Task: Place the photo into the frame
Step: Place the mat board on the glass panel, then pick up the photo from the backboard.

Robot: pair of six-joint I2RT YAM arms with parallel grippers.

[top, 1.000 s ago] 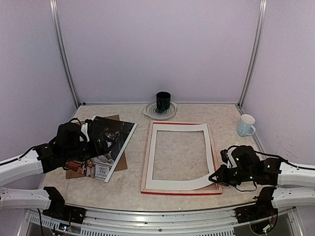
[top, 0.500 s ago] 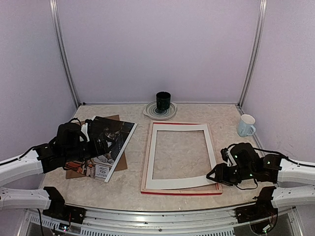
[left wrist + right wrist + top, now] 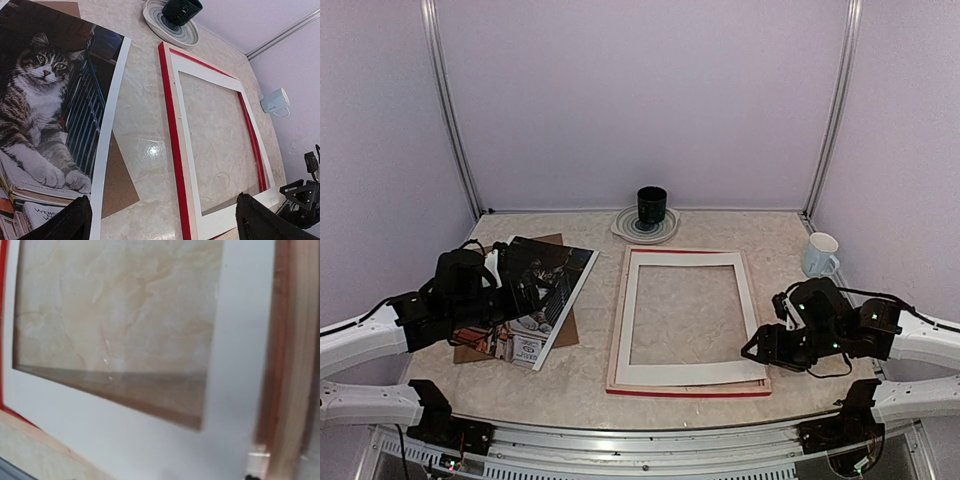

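Our left claw [image 3: 520, 298] hung spread wide over the photo [image 3: 545, 285], which lay on the backing board [image 3: 567, 330] left of the frame [image 3: 685, 391] on the counter [image 3: 770, 235]. The right claw [image 3: 757, 352] at the mat [image 3: 685, 373] corner was opening. A nudge there might unseat the mat.

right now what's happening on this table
The red frame lies flat with a white mat in it, window empty. The right gripper is at its near right corner. The cat photo lies to the left over brown cardboard, not yet in the frame, with the left gripper open by it.
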